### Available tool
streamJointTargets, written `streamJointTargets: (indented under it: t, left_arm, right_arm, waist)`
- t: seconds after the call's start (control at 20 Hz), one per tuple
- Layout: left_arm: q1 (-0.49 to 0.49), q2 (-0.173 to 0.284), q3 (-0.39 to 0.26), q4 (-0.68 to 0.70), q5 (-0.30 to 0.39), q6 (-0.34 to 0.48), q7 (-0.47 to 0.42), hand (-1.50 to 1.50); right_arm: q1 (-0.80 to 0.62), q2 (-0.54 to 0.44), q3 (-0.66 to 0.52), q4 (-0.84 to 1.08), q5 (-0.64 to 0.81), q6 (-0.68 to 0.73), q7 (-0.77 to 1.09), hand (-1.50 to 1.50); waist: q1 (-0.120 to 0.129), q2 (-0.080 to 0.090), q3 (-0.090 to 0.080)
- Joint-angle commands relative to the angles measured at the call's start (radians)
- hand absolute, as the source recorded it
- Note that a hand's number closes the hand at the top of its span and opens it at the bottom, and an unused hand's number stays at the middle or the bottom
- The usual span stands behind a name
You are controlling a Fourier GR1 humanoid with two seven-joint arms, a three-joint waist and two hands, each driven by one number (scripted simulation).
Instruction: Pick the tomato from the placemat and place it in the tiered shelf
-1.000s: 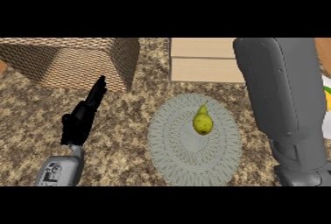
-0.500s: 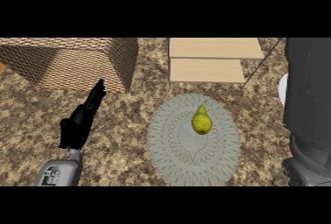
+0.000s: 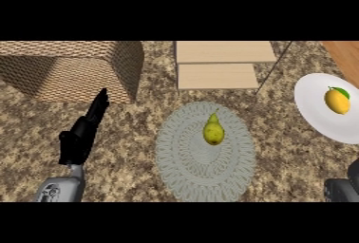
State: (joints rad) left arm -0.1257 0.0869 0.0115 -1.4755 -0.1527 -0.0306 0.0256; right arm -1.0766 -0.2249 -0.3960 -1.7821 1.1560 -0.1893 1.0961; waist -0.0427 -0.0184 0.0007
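One yellow-green, pear-shaped fruit (image 3: 213, 132) lies near the middle of the round grey woven placemat (image 3: 203, 175), its narrow stem end pointing away from the robot; the task calls it a tomato, but its shape and colour read as a pear. Nothing touches it. The left hand (image 3: 82, 134) hovers above the speckled counter (image 3: 133, 156) to the left of the mat, well apart from the fruit, fingers straight and holding nothing. Only a dark sliver of the right arm shows at the lower right edge, so the right hand's state cannot be told. The wooden tiered shelf (image 3: 217, 64) stands just beyond the mat. My judgement is that the fruit is light, smooth-skinned and apt to roll, so the fingers should close around its broad lower belly, not the tapering neck, where they could slide off.
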Motion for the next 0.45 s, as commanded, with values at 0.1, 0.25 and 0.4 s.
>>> streamJointTargets:
  t: [0.1, 0.25, 0.4]
  left_arm:
    - [-0.002, 0.001, 0.02, 0.006, 0.008, 0.011, 0.004, 0.0]
    - [0.033, 0.009, 0.023, 0.001, 0.017, -0.003, -0.01, 0.0]
    - [-0.026, 0.023, 0.049, 0.011, 0.021, 0.005, 0.014, 0.0]
  right_arm:
    - [0.164, -0.087, -0.11, -0.257, -0.166, 0.344, 0.086, -1.5]
    - [0.195, -0.128, -0.197, -0.369, -0.283, 0.483, 0.114, -1.5]
    - [0.257, -0.155, -0.318, -0.478, -0.423, 0.55, 0.11, -1.5]
  waist:
    - [-0.023, -0.003, 0.001]
    - [-0.026, -0.007, 0.0]
    - [-0.031, -0.004, 0.001]
